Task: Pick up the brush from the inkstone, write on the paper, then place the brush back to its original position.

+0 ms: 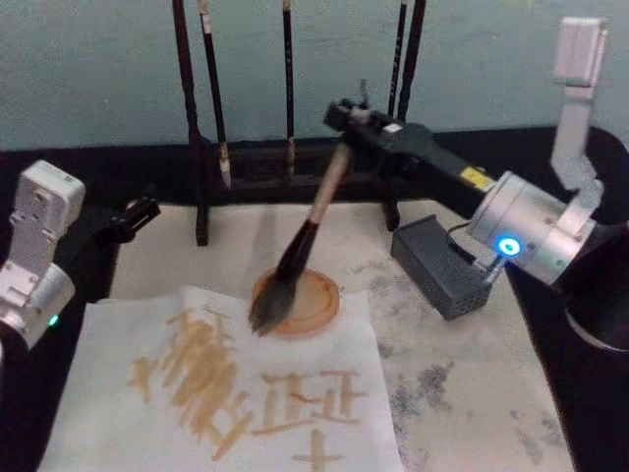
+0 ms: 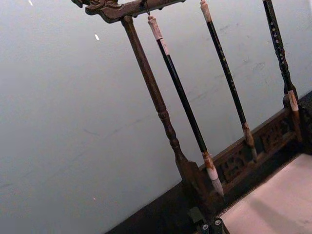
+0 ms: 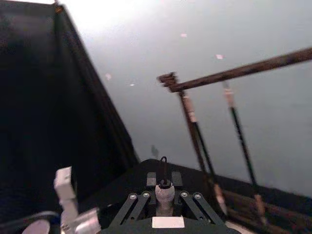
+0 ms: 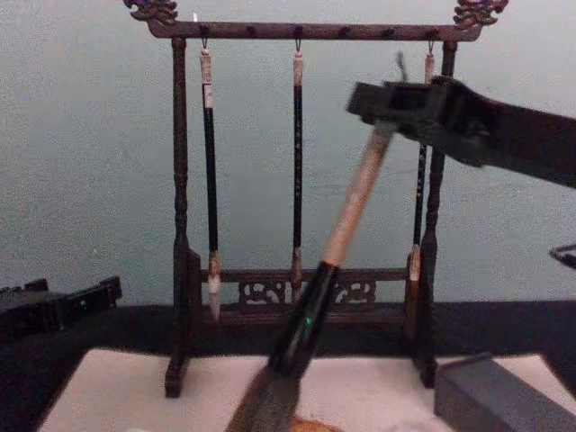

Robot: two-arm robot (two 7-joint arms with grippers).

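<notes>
1. Head view: R gripper (image 1: 351, 120) is clamped on the top end of the brush (image 1: 313, 228). The brush is off the table and tilted, w/ the handle end up toward the far right and the tuft down at near left, over the left rim of a round orange-brown dish (image 1: 319, 295). Can't tell if the tuft touches it. The dish sits at the far edge of the paper (image 1: 295, 393), which carries tan strokes and lies on a cream underlay (image 1: 462, 383) w/ grey stains. A dark grey box (image 1: 439, 264) is just right of the dish, under the R forearm. The wooden rack (image 1: 201, 187) w/ slim hanging brushes (image 1: 288, 88) stands right behind the gripper. L gripper (image 1: 138, 213) is parked at the underlay's far-left edge, well apart from the brush; can't tell its state.
2. Chest view: the brush crosses in front of the rack between the middle and right slim brushes. Its pale handle runs up to the R gripper at upper right, w/ black collar and tuft at the bottom edge. L gripper is low at the left edge and the box is at the lower right corner.
3. L wrist view: rack post, top bar, three slim brushes, and a corner of the underlay.
4. R wrist view: the handle end w/ its loop sits between jaws closed on it, w/ the rack's top bar beyond.
</notes>
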